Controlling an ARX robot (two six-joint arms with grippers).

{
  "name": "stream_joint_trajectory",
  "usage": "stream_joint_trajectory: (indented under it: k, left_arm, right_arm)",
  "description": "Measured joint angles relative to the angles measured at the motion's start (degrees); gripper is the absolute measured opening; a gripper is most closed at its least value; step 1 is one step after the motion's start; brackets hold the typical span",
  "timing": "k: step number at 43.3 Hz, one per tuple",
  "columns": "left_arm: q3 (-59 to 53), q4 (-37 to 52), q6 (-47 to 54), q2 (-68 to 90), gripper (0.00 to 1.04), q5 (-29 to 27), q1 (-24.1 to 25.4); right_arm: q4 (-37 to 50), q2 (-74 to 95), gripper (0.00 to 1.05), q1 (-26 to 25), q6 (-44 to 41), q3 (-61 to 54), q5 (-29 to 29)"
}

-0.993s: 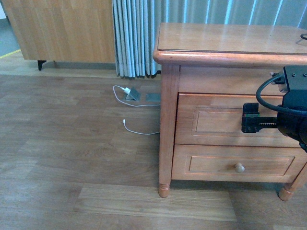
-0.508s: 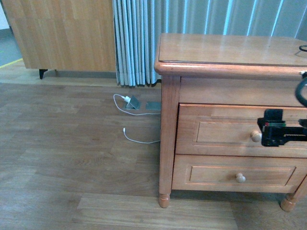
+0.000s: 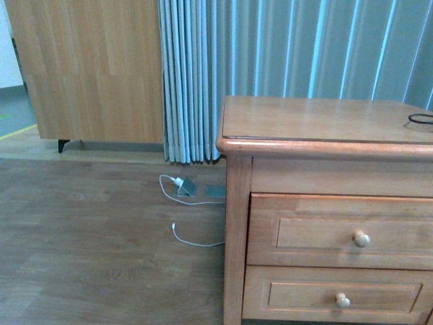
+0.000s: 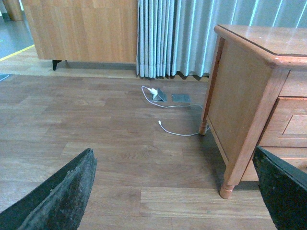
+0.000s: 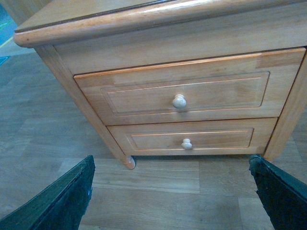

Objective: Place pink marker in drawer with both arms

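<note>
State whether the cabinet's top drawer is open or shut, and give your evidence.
Shut. The top drawer sits flush with the cabinet frame, level with the lower drawer, and no gap or interior shows.

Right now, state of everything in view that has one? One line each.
top drawer: shut, knob free
lower drawer: shut
left gripper: open, fingers spread wide, holding nothing
right gripper: open, holding nothing, facing the drawers
white cable: loose on the floor, other end at the floor socket
pink marker: not visible in any view
</note>
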Motion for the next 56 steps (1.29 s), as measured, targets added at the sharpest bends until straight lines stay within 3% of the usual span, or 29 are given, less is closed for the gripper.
stream_joint_trajectory:
  k: [9, 24, 28, 30, 35, 45, 48, 56]
  left_arm:
    - [0.00, 0.00, 0.00, 0.00, 0.99, -0.02, 0.00]
    - [0.00, 0.00, 0.00, 0.00, 0.99, 0.00, 0.00]
    - [0.00, 0.00, 0.00, 0.00, 0.99, -0.02, 0.00]
    - [0.00, 0.00, 0.00, 0.00, 0.99, -0.04, 0.00]
    - [0.00, 0.00, 0.00, 0.00, 0.99, -0.02, 0.00]
    - [0.00, 0.00, 0.00, 0.00, 0.99, -0.02, 0.00]
    - [0.00, 0.00, 0.00, 0.00, 0.99, -0.02, 0.00]
    - [0.00, -0.02, 0.00, 0.00, 0.99, -0.02, 0.00]
  right_arm:
    - [-13.46, -12.63, 0.96, -7.45, -2.49, -2.58, -4.61]
    - [-12.39, -13.81, 0.95, -8.74, -2.82, -3.30, -3.87]
    - [4.50, -14.47, 0.80, -6.21, -4.50, -9.46, 4.24]
    - [8.83, -16.22, 0.71, -4.83, -4.94, -11.08, 6.27]
    - [10.54, -19.23, 0.53, -2.12, -5.42, -12.39, 8.79]
    - [2.62, -28.74, 0.01, 3.45, -5.86, -14.08, 13.90]
    - [-0.55, -31.58, 0.01, 7.91, -5.99, -14.08, 19.96]
    - [-5.55, -36.89, 0.01, 10.40, -6.01, -14.10, 20.72]
